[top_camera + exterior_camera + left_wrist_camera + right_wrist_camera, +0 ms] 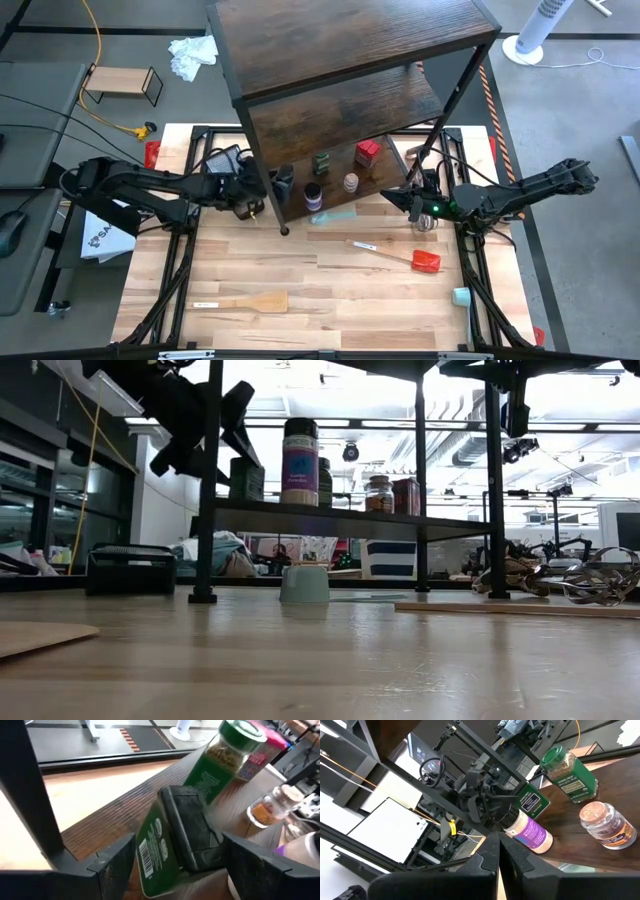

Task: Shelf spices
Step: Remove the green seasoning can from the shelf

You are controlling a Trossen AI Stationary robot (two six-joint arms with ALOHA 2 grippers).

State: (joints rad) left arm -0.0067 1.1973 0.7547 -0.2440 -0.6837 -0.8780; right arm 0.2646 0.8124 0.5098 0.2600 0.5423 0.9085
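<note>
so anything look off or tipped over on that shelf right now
Nothing is spilled. The left gripper straddles a dark-lidded green tin that stands upright on the shelf; the other jars stand upright. Right gripper waits shut.

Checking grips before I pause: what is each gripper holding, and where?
Nothing is held. The left gripper, open, flanks the dark-lidded green jar on the shelf, with gaps on both sides; the right gripper is shut on nothing.
</note>
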